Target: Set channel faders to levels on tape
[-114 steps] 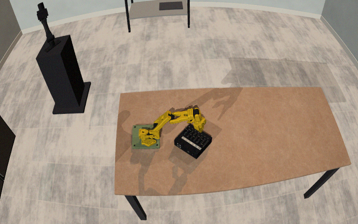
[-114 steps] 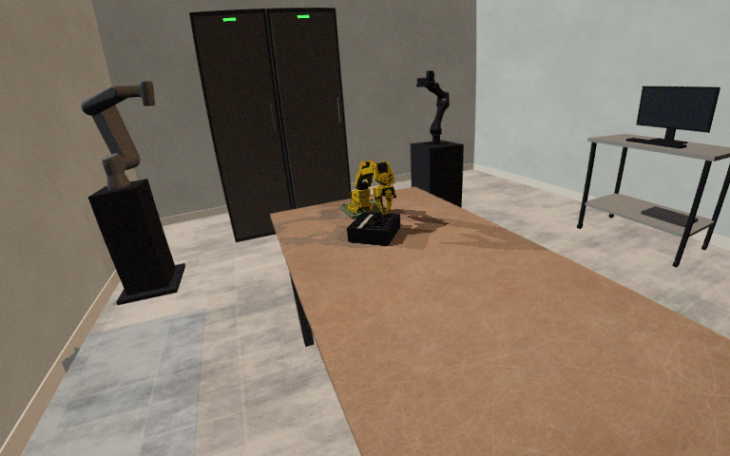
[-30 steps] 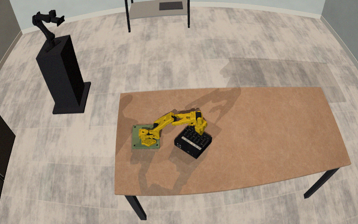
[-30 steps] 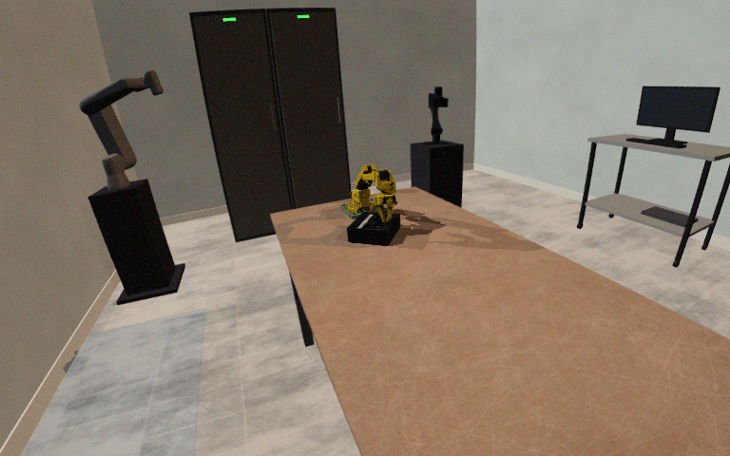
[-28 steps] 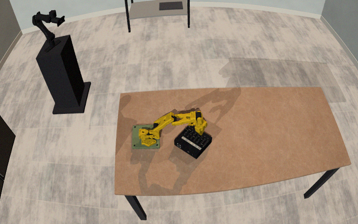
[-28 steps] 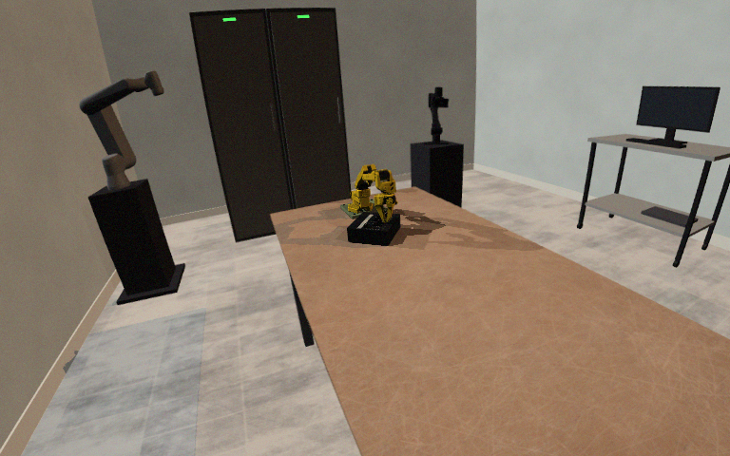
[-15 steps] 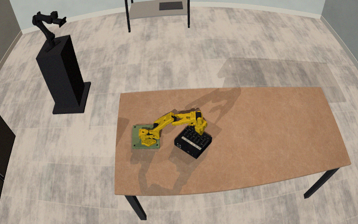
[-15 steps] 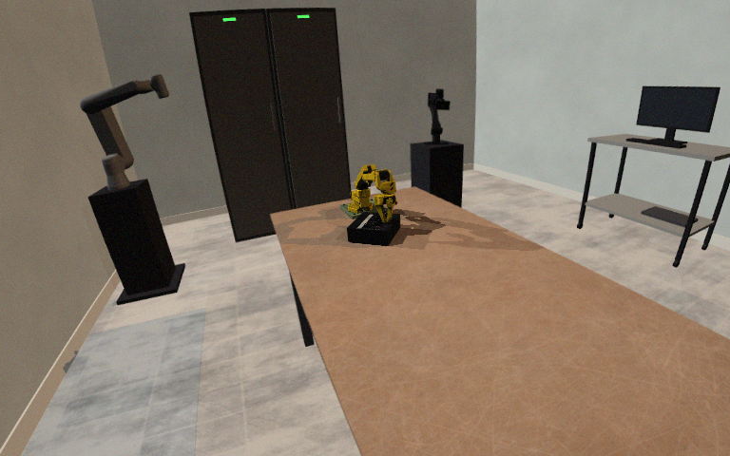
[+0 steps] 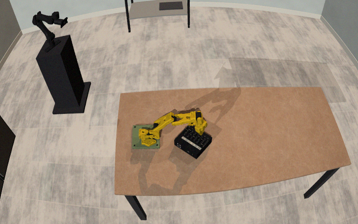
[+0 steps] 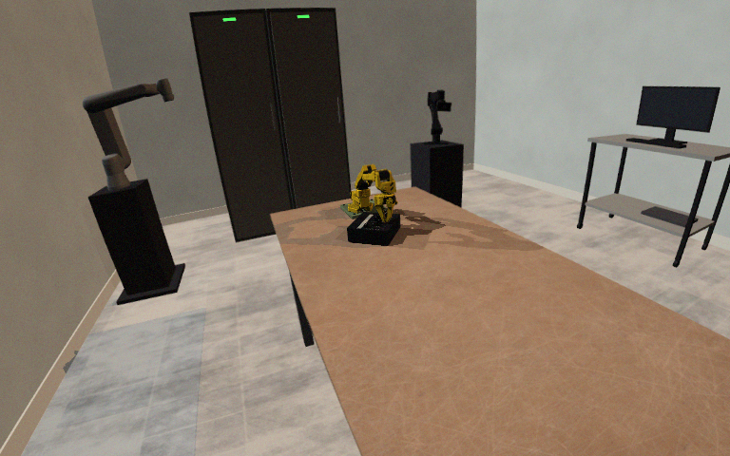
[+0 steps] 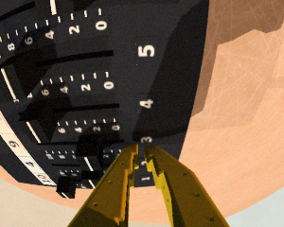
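Observation:
The black lighting desk (image 9: 189, 144) (image 10: 370, 233) (image 11: 170, 32) lies on the brown table (image 9: 258, 138) (image 10: 499, 338), just right of the arm's green base plate (image 9: 135, 145). My yellow gripper (image 9: 202, 135) (image 10: 382, 218) (image 11: 142, 149) is shut on nothing, with its tips down at the desk's top. In the wrist view the tips sit by the printed channel number 3, at the desk's edge. A dark fader cap (image 11: 91, 147) stands just left of the tips, apart from them. Scales with numbers and a white tape strip (image 11: 5, 134) show further left. The tape's levels are large enough to read.
A black pedestal with a dark arm (image 9: 61, 74) (image 10: 436, 163) stands beyond the table's left end. A second pedestal with a grey arm (image 10: 131, 237), a dark double cabinet (image 10: 273, 112) and a trolley with a monitor (image 10: 665, 146) stand around the room.

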You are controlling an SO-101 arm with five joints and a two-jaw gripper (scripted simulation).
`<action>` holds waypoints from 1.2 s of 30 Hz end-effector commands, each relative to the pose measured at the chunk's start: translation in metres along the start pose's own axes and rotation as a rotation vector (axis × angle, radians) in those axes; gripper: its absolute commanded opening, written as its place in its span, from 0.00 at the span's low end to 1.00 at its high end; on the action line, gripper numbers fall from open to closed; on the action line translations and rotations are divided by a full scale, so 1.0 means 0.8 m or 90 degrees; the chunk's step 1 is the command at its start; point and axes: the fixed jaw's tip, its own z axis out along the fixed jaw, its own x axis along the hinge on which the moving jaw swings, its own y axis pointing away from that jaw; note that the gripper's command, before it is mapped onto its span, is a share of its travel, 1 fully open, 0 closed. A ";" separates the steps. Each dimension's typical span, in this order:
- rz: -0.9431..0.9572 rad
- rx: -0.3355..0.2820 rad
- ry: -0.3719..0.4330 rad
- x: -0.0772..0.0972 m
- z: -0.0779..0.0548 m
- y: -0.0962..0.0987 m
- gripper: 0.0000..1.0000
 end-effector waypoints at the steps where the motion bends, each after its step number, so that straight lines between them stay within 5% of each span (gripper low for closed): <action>1: -0.001 -0.012 -0.017 -0.005 0.007 0.001 0.00; 36: 0.000 -0.021 -0.027 -0.006 0.007 0.009 0.00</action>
